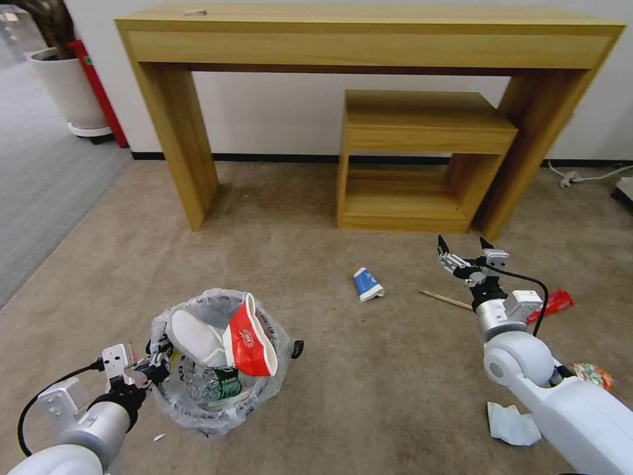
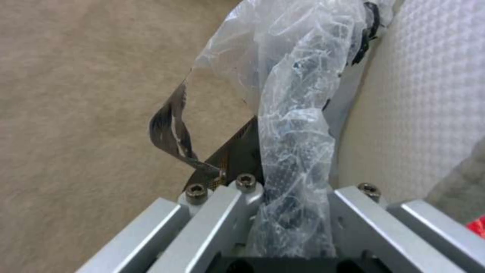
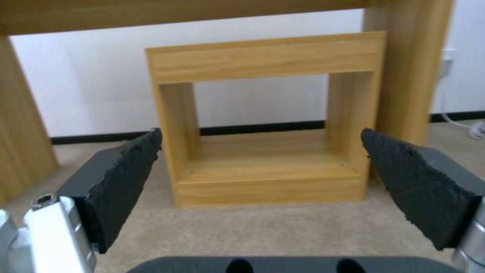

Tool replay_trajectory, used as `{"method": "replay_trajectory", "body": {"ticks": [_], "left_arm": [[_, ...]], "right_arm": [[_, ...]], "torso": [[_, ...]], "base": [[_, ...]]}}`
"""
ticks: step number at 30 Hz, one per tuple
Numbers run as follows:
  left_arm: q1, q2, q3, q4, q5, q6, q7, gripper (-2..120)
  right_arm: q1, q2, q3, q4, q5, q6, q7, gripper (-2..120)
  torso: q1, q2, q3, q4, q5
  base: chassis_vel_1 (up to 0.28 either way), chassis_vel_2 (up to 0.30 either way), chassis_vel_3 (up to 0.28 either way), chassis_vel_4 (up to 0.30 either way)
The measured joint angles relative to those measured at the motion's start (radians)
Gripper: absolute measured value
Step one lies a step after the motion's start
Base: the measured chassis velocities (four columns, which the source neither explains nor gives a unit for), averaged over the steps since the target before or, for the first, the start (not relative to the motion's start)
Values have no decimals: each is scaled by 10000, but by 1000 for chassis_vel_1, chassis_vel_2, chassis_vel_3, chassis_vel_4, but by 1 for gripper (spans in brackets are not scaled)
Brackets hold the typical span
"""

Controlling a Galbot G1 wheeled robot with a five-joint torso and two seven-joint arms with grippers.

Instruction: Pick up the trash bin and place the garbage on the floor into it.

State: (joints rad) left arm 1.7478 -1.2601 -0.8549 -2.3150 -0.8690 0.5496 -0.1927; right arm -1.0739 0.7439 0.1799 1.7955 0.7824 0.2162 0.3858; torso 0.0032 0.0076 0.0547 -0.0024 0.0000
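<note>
I see the left claw [image 1: 153,371] clamped on the bag-lined rim of the small round black trash bin [image 1: 221,359], lower left of frame, holding a white slipper [image 1: 196,336] and red paper cup [image 1: 249,336]. Right claw [image 1: 465,252] hangs open, centre right, above beige carpet floor [image 1: 369,369] near a crushed blue cup [image 1: 367,284].

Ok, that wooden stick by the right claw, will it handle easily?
The wooden stick looks thin and stiff, likely very light. Lying flat on the carpet, it may roll or slip from the open right claw.
</note>
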Motion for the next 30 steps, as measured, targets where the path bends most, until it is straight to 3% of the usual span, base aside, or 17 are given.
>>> {"method": "replay_trajectory", "body": {"ticks": [24, 30], "left_arm": [[-1, -200, 5, 23, 64, -7, -12, 1], [-35, -269, 28, 119, 92, -12, -10, 1]], "right_arm": [[84, 123, -300, -299, -322, 208, -197, 100], [198, 163, -457, -425, -349, 255, -218, 100]], "torso": [[0, 0, 0, -5, 0], [0, 0, 0, 4, 0]], "base": [[-77, -79, -74, -81], [0, 0, 0, 0]]}}
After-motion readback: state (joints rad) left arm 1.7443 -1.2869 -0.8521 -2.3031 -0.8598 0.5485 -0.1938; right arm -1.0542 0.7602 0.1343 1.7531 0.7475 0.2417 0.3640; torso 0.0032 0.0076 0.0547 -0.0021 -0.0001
